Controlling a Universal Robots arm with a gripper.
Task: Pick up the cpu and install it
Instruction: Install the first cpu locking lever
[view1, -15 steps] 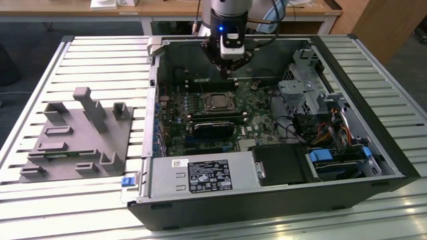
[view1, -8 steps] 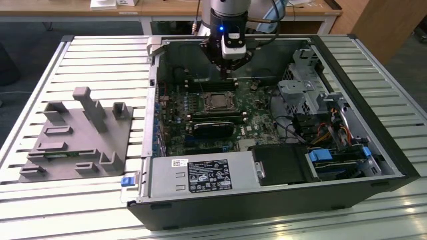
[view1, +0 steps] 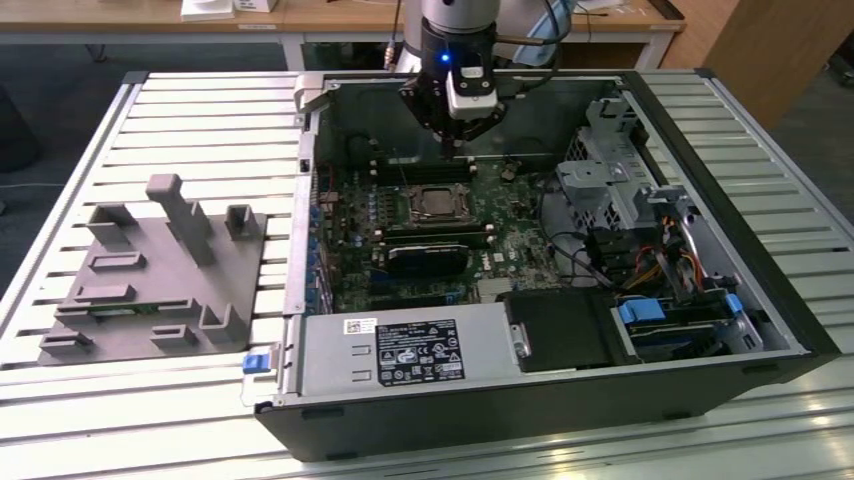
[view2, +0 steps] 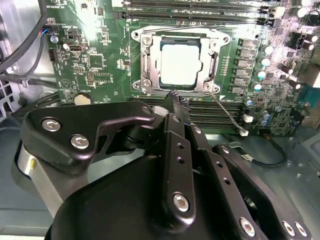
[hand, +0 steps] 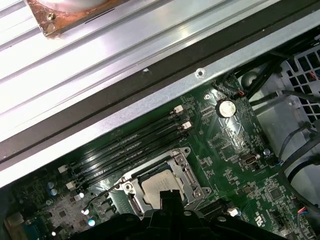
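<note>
Though cpu (hand: 156, 183) lies in socket (hand: 193, 179) | gripper (hand: 169, 197) hides part, first wrist view

You're in a robotics lab or test workshop. A slatted metal table (view1: 200, 110) carries an open computer case (view1: 534, 420) (its motherboard (view1: 514, 225) laid bare), and a grey parts fixture (view1: 147, 280) sits on the exterior view's left. A robot arm (view1: 461, 30) reaches in from the far side, with wooden desks (view1: 334, 18) behind it.

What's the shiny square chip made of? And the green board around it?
The cpu looks metal-topped: a smooth, silvery-grey lid with a dull sheen. The board seems a stiff green lacquered sheet, probably plastic-like, dotted with small soldered parts.
</note>
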